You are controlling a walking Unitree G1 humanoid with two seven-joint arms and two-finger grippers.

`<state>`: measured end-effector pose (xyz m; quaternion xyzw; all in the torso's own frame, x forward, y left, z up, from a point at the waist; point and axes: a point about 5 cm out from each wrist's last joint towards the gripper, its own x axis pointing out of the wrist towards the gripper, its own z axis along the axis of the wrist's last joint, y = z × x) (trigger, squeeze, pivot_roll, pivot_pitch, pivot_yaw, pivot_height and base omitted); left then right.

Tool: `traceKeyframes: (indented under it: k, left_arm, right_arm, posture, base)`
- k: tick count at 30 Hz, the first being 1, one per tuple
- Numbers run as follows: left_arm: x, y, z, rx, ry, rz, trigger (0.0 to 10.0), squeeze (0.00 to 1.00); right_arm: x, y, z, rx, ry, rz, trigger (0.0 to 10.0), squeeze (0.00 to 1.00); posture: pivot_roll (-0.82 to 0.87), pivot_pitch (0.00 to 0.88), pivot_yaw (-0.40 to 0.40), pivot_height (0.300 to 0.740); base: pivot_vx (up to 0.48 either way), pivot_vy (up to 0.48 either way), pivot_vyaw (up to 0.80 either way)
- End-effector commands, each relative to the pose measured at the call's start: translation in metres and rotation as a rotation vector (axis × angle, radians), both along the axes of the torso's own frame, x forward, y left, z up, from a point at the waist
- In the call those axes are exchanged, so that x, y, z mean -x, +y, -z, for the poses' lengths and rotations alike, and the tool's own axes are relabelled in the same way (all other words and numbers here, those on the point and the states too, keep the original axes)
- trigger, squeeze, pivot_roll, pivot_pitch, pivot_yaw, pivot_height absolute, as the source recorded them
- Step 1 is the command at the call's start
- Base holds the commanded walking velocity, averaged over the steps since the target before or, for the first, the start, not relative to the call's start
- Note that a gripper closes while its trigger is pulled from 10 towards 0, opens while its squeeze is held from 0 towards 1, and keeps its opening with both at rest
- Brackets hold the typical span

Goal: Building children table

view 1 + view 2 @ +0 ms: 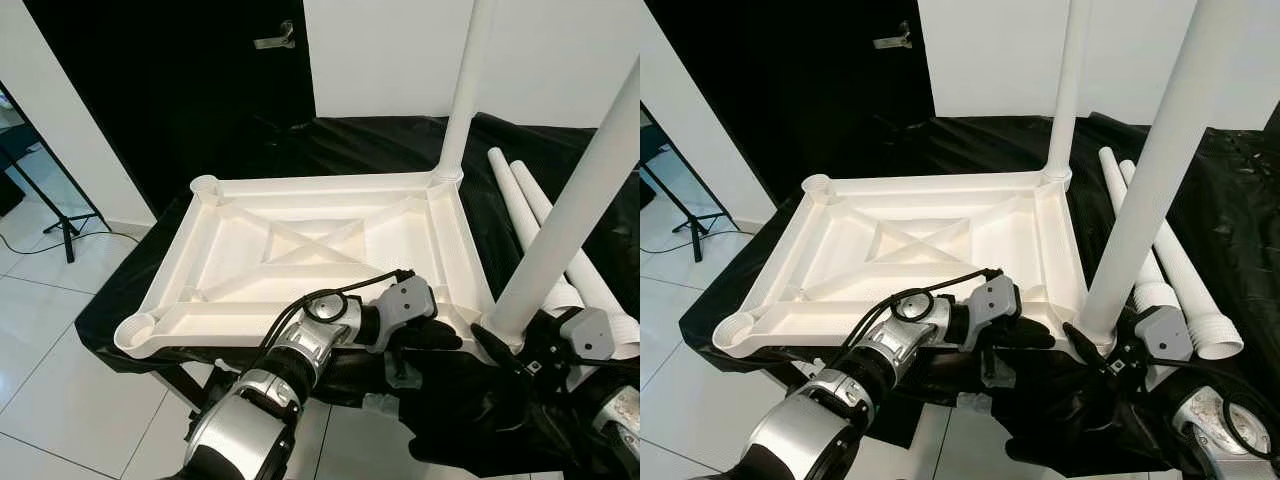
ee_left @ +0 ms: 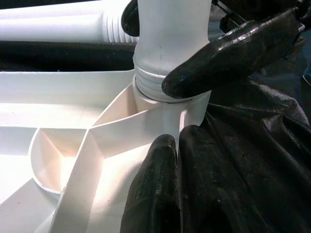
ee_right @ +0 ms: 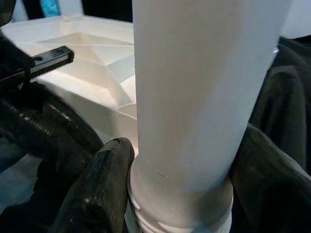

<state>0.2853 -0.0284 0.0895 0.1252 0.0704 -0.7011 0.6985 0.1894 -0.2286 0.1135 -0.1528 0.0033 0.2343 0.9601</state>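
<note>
A white tabletop (image 1: 320, 184) lies upside down on a black-draped surface. One white leg (image 1: 462, 90) stands in its far right corner. A second leg (image 1: 570, 220) stands in the near right corner socket (image 2: 165, 116). My right gripper (image 3: 180, 194) is shut on this leg just above its threaded base, one finger (image 3: 97, 189) on each side. My left gripper (image 2: 170, 116) reaches in from the near edge and is shut on the tabletop's near rim beside that corner socket. The far left (image 1: 204, 185) and near left (image 1: 135, 330) sockets are empty.
Loose white legs (image 1: 520, 195) lie on the black cloth (image 1: 380, 145) to the right of the tabletop. A dark door with a handle (image 1: 275, 40) is behind. A tripod (image 1: 60, 225) stands on the tiled floor at the left.
</note>
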Motion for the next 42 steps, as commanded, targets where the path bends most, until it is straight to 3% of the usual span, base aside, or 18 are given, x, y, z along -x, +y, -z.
traceKeyframes:
  k: [1,2,4,5,7,8,9,14,18,19,20,22,23,26,27,35,42]
  left_arm:
    - [0.014,0.011,0.045,-0.164,0.128,-0.132,10.0,0.0]
    - [0.014,0.011,0.045,-0.164,0.128,-0.132,10.0,0.0]
    - [0.014,0.012,0.045,-0.165,0.126,-0.13,10.0,0.0]
    - [0.014,0.012,0.045,-0.165,0.126,-0.13,10.0,0.0]
    - [0.013,0.014,0.045,-0.169,0.124,-0.131,10.0,0.0]
    - [0.013,0.014,0.045,-0.169,0.124,-0.131,10.0,0.0]
    - [0.013,0.014,0.045,-0.17,0.124,-0.132,10.0,0.0]
    - [0.014,0.016,0.048,-0.175,0.129,-0.131,10.0,0.0]
    - [0.015,0.016,0.049,-0.176,0.131,-0.13,10.0,0.0]
    - [0.015,0.015,0.048,-0.175,0.131,-0.13,10.0,0.0]
    - [0.015,0.015,0.048,-0.175,0.131,-0.13,10.0,0.0]
    - [0.015,0.015,0.048,-0.174,0.132,-0.13,10.0,0.0]
    - [0.015,0.014,0.047,-0.172,0.132,-0.131,10.0,0.0]
    - [0.015,0.013,0.047,-0.169,0.133,-0.133,10.0,0.0]
    - [0.015,0.013,0.048,-0.169,0.133,-0.134,10.0,0.0]
    - [0.015,0.012,0.047,-0.167,0.133,-0.133,10.0,0.0]
    - [0.015,0.011,0.046,-0.163,0.131,-0.131,10.0,0.0]
  right_arm:
    - [0.011,0.022,0.024,-0.039,0.101,-0.024,0.0,0.0]
    - [0.011,0.022,0.024,-0.039,0.101,-0.024,0.0,0.0]
    - [0.01,0.028,0.022,-0.103,0.002,0.151,0.0,0.0]
    - [0.01,0.028,0.022,-0.103,0.002,0.151,0.0,0.0]
    - [0.01,0.025,0.015,-0.169,-0.12,0.38,0.0,0.0]
    - [0.01,0.025,0.015,-0.169,-0.12,0.38,0.0,0.0]
    - [0.011,0.023,0.012,-0.185,-0.156,0.464,0.0,0.0]
    - [0.013,0.018,0.01,-0.175,-0.2,0.601,0.0,0.0]
    - [0.011,0.018,0.011,-0.164,-0.193,0.602,0.1,0.0]
    - [0.01,0.02,0.011,-0.155,-0.187,0.583,8.4,0.0]
    - [0.009,0.021,0.011,-0.147,-0.186,0.573,10.0,0.0]
    - [0.008,0.022,0.011,-0.14,-0.187,0.558,10.0,0.0]
    - [0.007,0.024,0.01,-0.137,-0.199,0.539,10.0,1.0]
    - [0.002,0.023,0.007,-0.109,-0.211,0.491,10.0,1.0]
    - [-0.001,0.02,0.005,-0.08,-0.222,0.464,10.0,0.0]
    - [-0.005,0.013,-0.006,0.011,-0.254,0.335,10.0,0.0]
    - [-0.004,0.001,-0.01,0.059,-0.219,0.263,10.0,0.0]
  posture:
    - [0.02,0.0,0.088,0.74]
    - [0.02,0.0,0.088,0.74]
    - [0.02,0.0,0.091,0.74]
    - [0.02,0.0,0.091,0.74]
    - [0.03,0.0,0.091,0.74]
    - [0.03,0.0,0.091,0.74]
    - [0.03,0.0,0.091,0.74]
    - [0.03,0.0,0.093,0.74]
    - [0.03,0.0,0.092,0.74]
    - [0.03,0.0,0.091,0.74]
    - [0.03,0.0,0.091,0.74]
    - [0.02,0.0,0.09,0.74]
    - [0.02,0.0,0.087,0.74]
    - [0.02,0.0,0.084,0.74]
    - [0.02,0.0,0.081,0.74]
    - [0.02,0.0,0.084,0.74]
    - [0.01,0.0,0.09,0.74]
  base:
    - [0.0,0.0,0.0]
    - [0.0,0.0,0.0]
    - [0.0,0.0,0.0]
    - [0.0,0.0,0.0]
    - [0.0,0.0,0.0]
    - [0.0,0.0,0.0]
    - [0.0,0.0,0.0]
    - [0.0,0.0,0.0]
    - [0.0,0.0,0.0]
    - [0.0,0.0,0.0]
    - [0.0,0.0,0.0]
    - [0.0,0.0,0.0]
    - [0.0,0.0,0.0]
    - [0.0,0.0,0.0]
    - [0.0,0.0,0.0]
    - [0.0,0.0,0.0]
    - [0.0,0.0,0.0]
